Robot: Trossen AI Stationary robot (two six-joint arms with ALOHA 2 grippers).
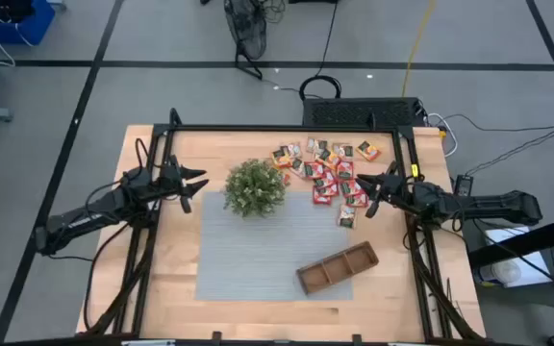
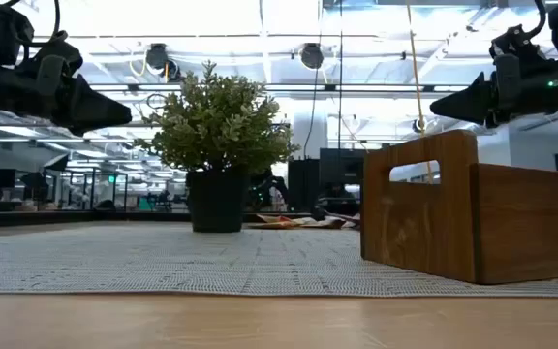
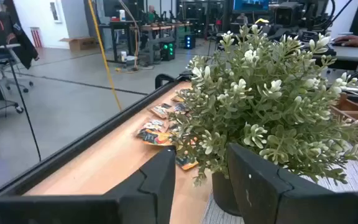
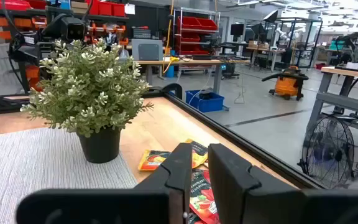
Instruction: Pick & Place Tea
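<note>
Several small tea sachets [image 1: 327, 173], mostly red, lie flat and scattered on the wooden table's far right, just right of a potted plant [image 1: 255, 187]. They also show in the wrist views [image 3: 157, 130] [image 4: 166, 158]. My right gripper [image 1: 362, 189] hovers at the right edge of the pile. Its fingers [image 4: 185, 168] are nearly together and hold nothing. My left gripper [image 1: 198, 183] hovers left of the plant, open and empty [image 3: 201, 168]. Both grippers are well above the table [image 2: 114, 114] [image 2: 444, 107].
The plant's dark pot [image 2: 216, 202] stands on the far edge of a grey mat [image 1: 258, 259]. A brown three-compartment wooden tray [image 1: 338, 267] lies slantwise on the mat's near right corner. A black frame [image 1: 287, 128] runs along the table's far and side edges.
</note>
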